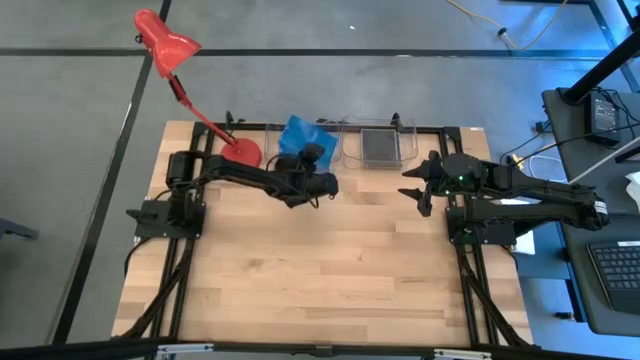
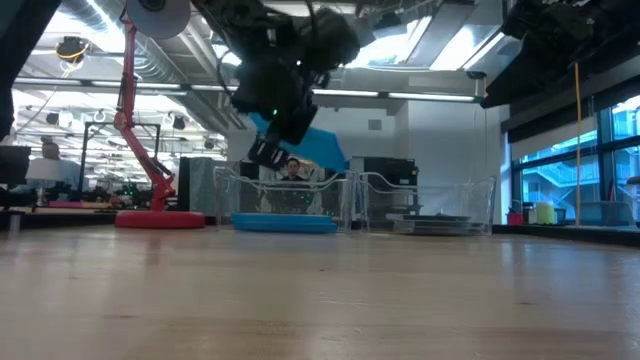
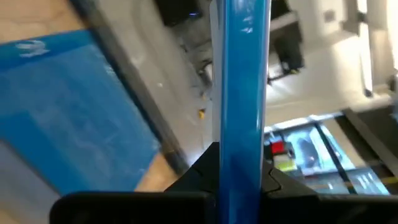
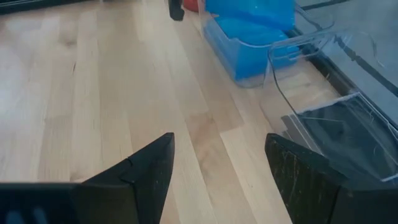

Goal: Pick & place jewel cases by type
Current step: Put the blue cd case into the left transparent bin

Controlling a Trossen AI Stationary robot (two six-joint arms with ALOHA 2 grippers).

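Note:
My left gripper [image 1: 312, 157] hangs over the left clear tray [image 2: 345, 205] at the table's far edge, shut on a solid blue jewel case [image 3: 239, 93]. In the low view that blue case [image 2: 315, 148] shows tilted in the air above another blue case [image 2: 285, 223] lying flat in the tray. The right clear tray [image 1: 405, 130] holds grey cases [image 1: 380, 146] lying flat. My right gripper [image 1: 416, 190] waits open above the table's right part, near that tray, touching nothing. My left gripper pinches the blue jewel case between its two fingers, one finger [image 3: 199, 171] on each flat face, at the case's edge [image 3: 239, 165] nearest the wrist. The case is lifted clear, tilted, above the left tray.
A red desk lamp stands with its base [image 1: 242, 153] at the table's far left, right beside the left tray, its arm [image 1: 195, 110] leaning off the table. Bare wooden tabletop [image 1: 320, 260] stretches from the trays to the near edge.

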